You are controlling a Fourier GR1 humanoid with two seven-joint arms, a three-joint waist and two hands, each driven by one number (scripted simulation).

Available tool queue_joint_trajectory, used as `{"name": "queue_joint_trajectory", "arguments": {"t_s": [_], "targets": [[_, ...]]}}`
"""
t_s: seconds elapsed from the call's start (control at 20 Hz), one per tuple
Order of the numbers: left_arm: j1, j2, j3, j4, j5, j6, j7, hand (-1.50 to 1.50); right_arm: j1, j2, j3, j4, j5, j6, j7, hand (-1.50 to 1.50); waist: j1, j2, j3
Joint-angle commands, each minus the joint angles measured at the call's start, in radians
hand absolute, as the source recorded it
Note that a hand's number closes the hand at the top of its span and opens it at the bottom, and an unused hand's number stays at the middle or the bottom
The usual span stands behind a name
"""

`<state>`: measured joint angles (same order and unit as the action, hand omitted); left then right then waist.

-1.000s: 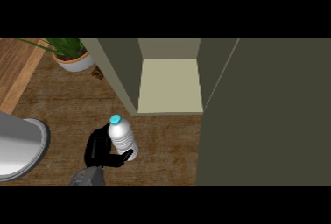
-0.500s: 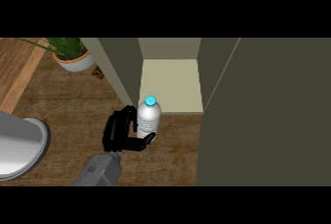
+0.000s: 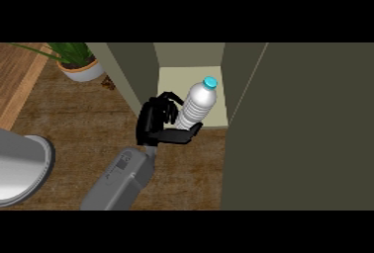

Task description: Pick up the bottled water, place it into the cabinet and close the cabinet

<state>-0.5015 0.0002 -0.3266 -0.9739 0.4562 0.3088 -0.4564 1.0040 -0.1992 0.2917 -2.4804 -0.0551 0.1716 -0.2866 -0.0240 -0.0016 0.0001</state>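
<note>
A clear water bottle (image 3: 197, 106) with a cyan cap stands tilted at the front edge of the open cabinet's pale shelf (image 3: 179, 79). My left hand (image 3: 155, 123) is shut on it from the left, with fingers curled round its far side and the thumb under its near side. The grey forearm comes up from the lower edge. The cabinet door (image 3: 300, 128) stands open as a large dark panel on the right. My right hand does not show.
A potted plant (image 3: 79, 64) in a white pot sits at the back left beside the cabinet's wall. A grey round metal vessel (image 3: 22, 168) lies at the left edge on the wooden counter (image 3: 80, 118).
My left hand has carried the bottle away from me and to the right, from the open counter to the cabinet's opening.
</note>
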Motion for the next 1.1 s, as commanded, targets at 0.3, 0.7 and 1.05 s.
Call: {"name": "queue_joint_trajectory", "arguments": {"t_s": [0.3, 0.7, 1.05], "targets": [[-0.338, 0.000, -0.095, 0.177, 0.067, 0.252, 0.159, 1.50, -0.055, -0.007, -0.076, -0.067, -0.142, 0.021, 0.064, -1.50, -0.016, 0.010, 0.000], [-0.468, 0.000, -0.014, 0.509, 0.081, 0.204, 0.056, 1.50, -0.009, -0.028, -0.124, -0.026, -0.149, 0.086, -0.014, -1.50, -0.044, 0.015, 0.000], [-0.568, 0.000, 0.007, 0.717, 0.023, 0.298, 0.049, 1.50, -0.028, -0.013, -0.130, -0.008, -0.157, 0.100, -0.023, -1.50, -0.059, 0.026, 0.000]]}}
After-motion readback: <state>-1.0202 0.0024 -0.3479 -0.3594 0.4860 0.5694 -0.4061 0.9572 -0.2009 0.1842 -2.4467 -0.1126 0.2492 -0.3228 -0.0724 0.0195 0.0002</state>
